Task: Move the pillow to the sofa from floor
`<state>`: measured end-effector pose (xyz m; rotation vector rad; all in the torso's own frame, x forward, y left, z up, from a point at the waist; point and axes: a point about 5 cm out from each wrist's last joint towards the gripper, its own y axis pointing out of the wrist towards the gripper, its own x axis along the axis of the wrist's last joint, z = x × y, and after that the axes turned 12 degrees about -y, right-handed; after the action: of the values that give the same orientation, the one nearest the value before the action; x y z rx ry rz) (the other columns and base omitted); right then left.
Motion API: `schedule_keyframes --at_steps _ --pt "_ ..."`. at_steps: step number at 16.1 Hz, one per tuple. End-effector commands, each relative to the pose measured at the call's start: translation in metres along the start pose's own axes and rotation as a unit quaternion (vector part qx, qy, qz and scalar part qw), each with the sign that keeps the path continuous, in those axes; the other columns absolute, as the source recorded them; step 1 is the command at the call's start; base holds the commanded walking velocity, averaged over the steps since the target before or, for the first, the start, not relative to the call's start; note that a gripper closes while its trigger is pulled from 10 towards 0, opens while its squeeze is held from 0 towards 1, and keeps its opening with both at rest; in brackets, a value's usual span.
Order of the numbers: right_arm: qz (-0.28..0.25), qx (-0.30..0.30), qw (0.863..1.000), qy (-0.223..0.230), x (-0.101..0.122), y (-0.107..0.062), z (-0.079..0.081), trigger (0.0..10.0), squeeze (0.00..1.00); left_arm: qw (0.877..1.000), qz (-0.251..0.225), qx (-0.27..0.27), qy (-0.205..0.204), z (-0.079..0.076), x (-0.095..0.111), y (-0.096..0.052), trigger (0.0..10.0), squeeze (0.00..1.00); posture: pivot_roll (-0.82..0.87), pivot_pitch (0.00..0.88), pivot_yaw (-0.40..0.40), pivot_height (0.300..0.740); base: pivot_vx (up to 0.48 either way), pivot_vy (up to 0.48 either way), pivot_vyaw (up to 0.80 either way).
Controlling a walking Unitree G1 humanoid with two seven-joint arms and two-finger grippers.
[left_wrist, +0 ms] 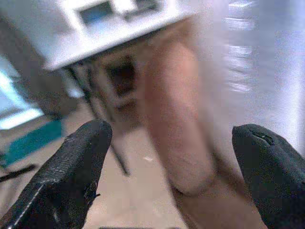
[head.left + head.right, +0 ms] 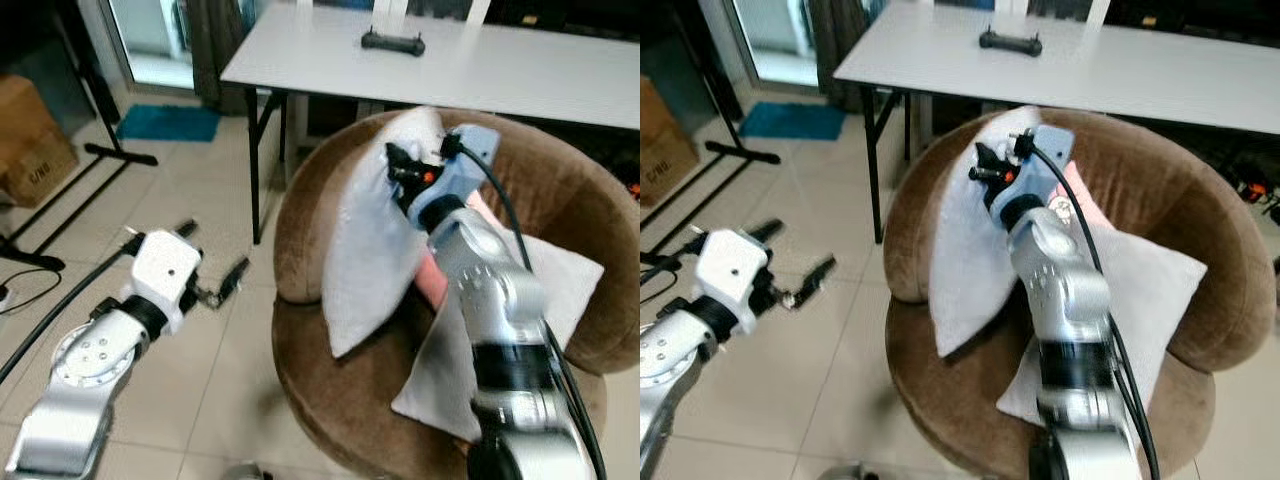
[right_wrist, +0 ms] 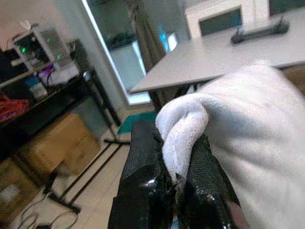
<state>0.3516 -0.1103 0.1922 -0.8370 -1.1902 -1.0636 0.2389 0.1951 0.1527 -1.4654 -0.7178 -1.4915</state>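
Note:
A white pillow [image 2: 365,240] stands on edge in the round brown sofa chair [image 2: 560,200], leaning against its left side. My right gripper [image 3: 175,187] is shut on a fold of the pillow's upper edge; in the eye views it sits at the pillow's top [image 2: 405,172]. A second white pillow [image 2: 470,350] leans against the backrest under my right arm, with something pink [image 2: 434,280] between them. My left gripper [image 2: 215,265] hangs open over the tiled floor left of the chair, its fingers [image 1: 71,176] spread wide with nothing between them.
A white table [image 2: 520,70] with a black handle-like object [image 2: 392,42] stands behind the chair; its black leg [image 2: 254,170] is close to the chair's left. A cardboard box [image 2: 30,140], a black stand base [image 2: 90,170] and a teal mat [image 2: 165,122] lie to the left.

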Motion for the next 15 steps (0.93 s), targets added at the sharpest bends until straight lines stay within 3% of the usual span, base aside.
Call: schedule_keyframes --at_steps 1,4,8,9,11,12,13,14,15 --pt "-0.01 0.013 1.0 -0.006 0.001 0.012 -0.006 10.0 0.0 0.998 0.022 -0.053 -0.006 -0.008 -0.002 0.0 10.0 0.0 0.09 0.0 -0.042 0.74 0.0 0.0 0.0" --pt "0.025 -0.023 0.998 -0.054 -0.012 0.034 -0.023 10.0 0.0 0.995 0.046 -0.09 -0.005 -0.008 -0.007 0.003 10.0 0.0 0.1 0.0 -0.037 0.74 0.0 0.0 0.0" --pt "0.067 -0.111 0.983 -0.13 -0.019 0.037 -0.051 10.0 0.0 0.994 0.052 -0.099 -0.002 -0.009 -0.005 0.003 10.0 0.0 0.12 0.0 -0.045 0.74 0.0 0.0 0.0" --pt "0.099 -0.157 0.965 -0.187 -0.023 0.031 -0.069 10.0 1.0 0.993 0.055 -0.103 -0.002 -0.01 -0.006 0.002 10.0 0.0 0.13 0.0 -0.052 0.74 0.0 0.0 0.0" --pt "0.117 -0.22 0.936 -0.249 -0.019 0.019 -0.099 10.0 1.0 0.993 0.057 -0.099 -0.002 -0.01 -0.009 0.001 10.0 0.0 0.13 0.0 -0.062 0.74 0.0 0.0 0.0" --pt "0.115 -0.231 0.932 -0.254 -0.017 0.016 -0.105 10.0 1.0 0.994 0.056 -0.097 -0.003 -0.011 -0.01 0.001 10.0 0.0 0.12 0.0 -0.063 0.74 0.0 0.0 0.0" --pt "0.094 -0.249 0.934 -0.238 -0.008 0.008 -0.122 10.0 1.0 0.995 0.046 -0.083 -0.011 -0.013 -0.012 0.003 10.0 0.0 0.11 0.0 -0.064 0.74 0.0 0.0 0.0" --pt "0.08 -0.255 0.938 -0.222 -0.005 0.004 -0.129 10.0 1.0 0.996 0.04 -0.074 -0.016 -0.015 -0.013 0.005 10.0 0.0 0.11 0.0 -0.064 0.74 0.0 0.0 0.0" --pt "0.038 -0.245 0.953 -0.176 0.002 -0.002 -0.137 10.0 1.0 0.998 0.028 -0.048 -0.025 -0.016 -0.014 0.008 10.0 0.0 0.08 0.0 -0.048 0.74 0.0 0.0 0.0"
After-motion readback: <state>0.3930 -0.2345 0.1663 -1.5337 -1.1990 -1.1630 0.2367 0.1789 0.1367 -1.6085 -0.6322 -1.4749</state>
